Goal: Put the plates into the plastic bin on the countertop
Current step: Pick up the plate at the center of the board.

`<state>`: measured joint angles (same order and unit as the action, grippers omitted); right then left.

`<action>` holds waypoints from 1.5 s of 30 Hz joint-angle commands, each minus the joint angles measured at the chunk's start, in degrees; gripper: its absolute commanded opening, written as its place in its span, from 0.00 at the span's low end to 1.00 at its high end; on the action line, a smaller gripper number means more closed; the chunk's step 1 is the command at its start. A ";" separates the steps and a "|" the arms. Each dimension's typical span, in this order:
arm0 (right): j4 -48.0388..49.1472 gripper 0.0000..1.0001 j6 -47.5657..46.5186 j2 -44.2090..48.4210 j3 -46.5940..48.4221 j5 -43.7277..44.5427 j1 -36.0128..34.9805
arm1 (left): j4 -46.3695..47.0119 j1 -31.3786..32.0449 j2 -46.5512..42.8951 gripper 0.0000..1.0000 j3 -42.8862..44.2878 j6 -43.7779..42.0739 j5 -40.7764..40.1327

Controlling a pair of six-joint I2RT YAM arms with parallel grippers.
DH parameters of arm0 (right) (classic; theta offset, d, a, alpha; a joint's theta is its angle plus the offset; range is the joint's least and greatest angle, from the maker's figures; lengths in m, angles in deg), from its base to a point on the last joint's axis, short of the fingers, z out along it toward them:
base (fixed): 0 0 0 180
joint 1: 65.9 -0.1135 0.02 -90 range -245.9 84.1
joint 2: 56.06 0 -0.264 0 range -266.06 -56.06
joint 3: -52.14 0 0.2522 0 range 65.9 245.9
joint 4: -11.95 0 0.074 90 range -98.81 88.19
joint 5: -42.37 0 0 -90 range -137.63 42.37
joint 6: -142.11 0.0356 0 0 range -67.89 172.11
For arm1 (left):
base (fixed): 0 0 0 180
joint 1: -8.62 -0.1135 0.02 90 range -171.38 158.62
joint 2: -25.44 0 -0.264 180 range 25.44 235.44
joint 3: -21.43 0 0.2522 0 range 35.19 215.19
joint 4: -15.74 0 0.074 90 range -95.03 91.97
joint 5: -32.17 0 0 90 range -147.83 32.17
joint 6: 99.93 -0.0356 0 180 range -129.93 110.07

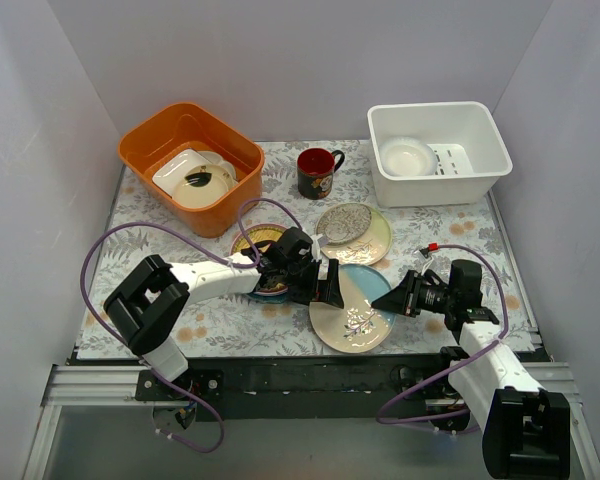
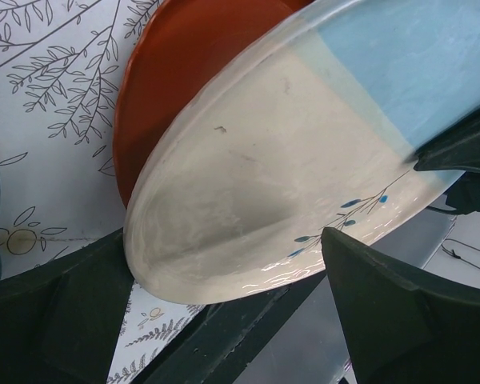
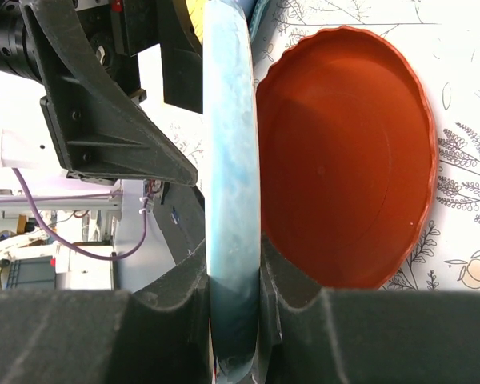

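A cream and blue plate [image 1: 352, 312] is tilted up off the countertop [image 1: 210, 322] near the front edge. My right gripper [image 1: 395, 298] is shut on its right rim; in the right wrist view the blue rim [image 3: 232, 160] stands edge-on, pinched between the right gripper's [image 3: 236, 308] pads. My left gripper [image 1: 320, 282] is open at the plate's left edge. In the left wrist view the plate [image 2: 288, 160] hangs between the wide-apart fingers [image 2: 56, 312] of the left gripper [image 2: 224, 296]. A red-brown plate [image 3: 344, 152] lies flat just behind it [image 2: 176, 72]. The white plastic bin [image 1: 472, 122] stands at the back right.
A white dish [image 1: 408, 157] lies in the bin. A grey patterned plate [image 1: 342, 222] rests on a cream plate [image 1: 378, 240] mid-table. A yellow plate [image 1: 258, 240] is partly under my left arm. An orange tub [image 1: 145, 140] with white dishes and a dark mug [image 1: 318, 172] stand at the back.
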<state>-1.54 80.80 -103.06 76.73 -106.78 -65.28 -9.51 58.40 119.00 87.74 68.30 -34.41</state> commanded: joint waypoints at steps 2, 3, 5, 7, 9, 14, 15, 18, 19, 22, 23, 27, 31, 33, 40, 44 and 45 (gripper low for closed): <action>0.69 0.01 -0.48 -0.02 3.06 -3.51 -0.54 | 3.93 0.93 -1.54 0.97 3.34 -0.54 3.30; 0.69 0.01 -0.47 0.16 3.14 -3.42 -0.54 | 3.84 0.93 -1.62 0.98 3.43 -0.63 3.30; 0.69 0.01 -0.39 0.16 3.23 -3.34 -0.54 | 3.66 0.93 -1.89 0.98 3.43 -0.80 3.13; 0.69 0.01 -0.21 0.25 3.23 -3.33 -0.54 | 3.66 0.93 -2.15 0.98 3.43 -0.98 2.95; 0.78 0.01 -0.21 0.25 3.41 -3.25 -0.54 | 3.31 0.93 -2.42 0.98 3.52 -1.07 2.77; 0.78 0.01 0.05 0.42 3.58 -3.16 -0.54 | 2.53 0.93 -3.38 0.98 3.78 -1.24 1.98; 0.69 0.01 0.05 0.60 3.67 -3.16 -0.54 | 2.35 0.93 -3.64 0.98 3.87 -1.33 1.37; 0.69 0.01 0.32 0.68 4.11 -3.25 -0.54 | 1.38 0.93 -4.61 0.98 4.13 -1.86 -0.04; 0.69 0.01 0.40 0.68 4.20 -3.33 -0.54 | 0.68 0.93 -4.79 0.98 4.57 -2.21 -0.65; 0.95 0.01 1.28 0.95 4.73 -3.86 -0.54 | -0.11 0.93 -5.49 0.98 5.19 -2.56 -1.62; 3.05 0.01 2.24 0.95 4.55 -4.38 -0.54 | -0.12 0.93 -5.75 0.98 5.19 -2.65 -1.71; 7.20 0.01 6.99 1.65 4.64 -5.62 -0.54 | -0.47 0.93 -6.28 0.98 5.45 -2.83 -2.41; 7.81 0.01 8.31 1.48 6.04 -6.23 -0.54 | -1.61 0.85 -7.25 0.98 5.63 -3.44 -4.43; 7.73 0.01 8.40 1.39 6.83 -6.23 -0.54 | -2.13 0.93 -7.86 0.98 5.98 -3.97 -6.27; 7.64 0.01 8.31 -0.37 9.38 -6.41 -0.54 | -6.79 0.93 -8.39 0.98 9.75 -6.43 -11.72; 7.64 0.01 8.31 -1.42 10.79 -6.76 -0.54 | -8.20 0.93 -8.31 0.98 11.34 -7.22 -14.01; 7.64 0.01 8.23 -1.60 11.14 -6.76 -0.54 | -8.55 0.93 -8.30 0.98 11.78 -7.31 -14.62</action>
<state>2.83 87.73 -104.29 83.72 -108.51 -65.30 -17.51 58.90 114.08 95.92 62.84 -45.38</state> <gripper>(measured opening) 0.271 0.981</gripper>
